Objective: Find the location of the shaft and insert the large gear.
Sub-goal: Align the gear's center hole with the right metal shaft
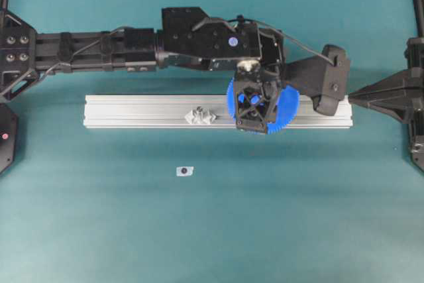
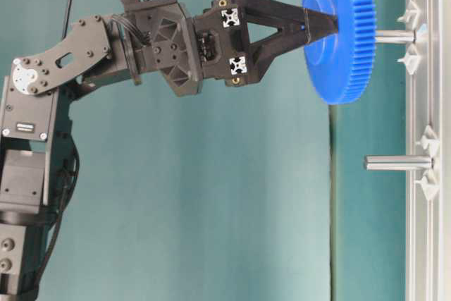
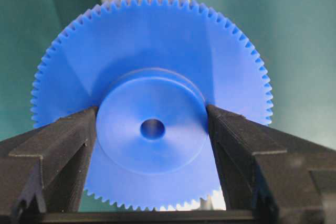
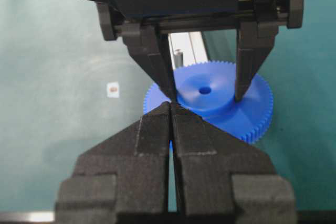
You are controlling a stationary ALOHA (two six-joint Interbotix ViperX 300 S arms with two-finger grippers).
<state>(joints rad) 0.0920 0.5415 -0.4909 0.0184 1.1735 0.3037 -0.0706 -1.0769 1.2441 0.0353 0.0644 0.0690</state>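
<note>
Between left gripper (image 3: 152, 129) fingers, unmarked large gear (image 3: 152, 77)

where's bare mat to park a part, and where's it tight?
Free: the wide stretch of green mat below the aluminium rail, broken only by a small tag; also the strip above the left arm. Tight: the rail's right half, where the left end effector holds the large gear by its hub.

Left arm stretches across, its tool (image 1: 253, 105) pointing down, fingers (image 3: 63, 145) clamped on a hub; right tool (image 4: 171, 129) sits drawn back, fingers pressed together
</note>
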